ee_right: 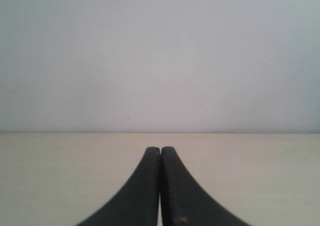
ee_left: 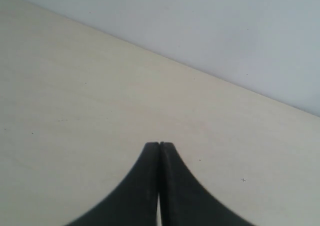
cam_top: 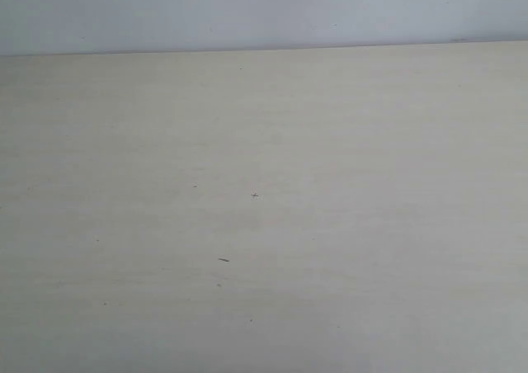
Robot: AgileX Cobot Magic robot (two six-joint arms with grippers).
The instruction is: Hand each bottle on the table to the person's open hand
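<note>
The pale beige wood-grain table (cam_top: 264,208) fills the exterior view with only a few tiny dark specks on it. No bottles and no hand show in any view. Neither arm appears in the exterior view. In the left wrist view my left gripper (ee_left: 160,145) is shut, its black fingers pressed together above the table (ee_left: 75,111) with nothing between them. In the right wrist view my right gripper (ee_right: 160,149) is likewise shut and holds nothing, pointing over the table (ee_right: 260,166) toward the wall.
A plain light grey wall (cam_top: 264,10) rises behind the table's far edge (cam_top: 264,49). The same wall (ee_right: 160,56) fills the upper half of the right wrist view and one corner of the left wrist view.
</note>
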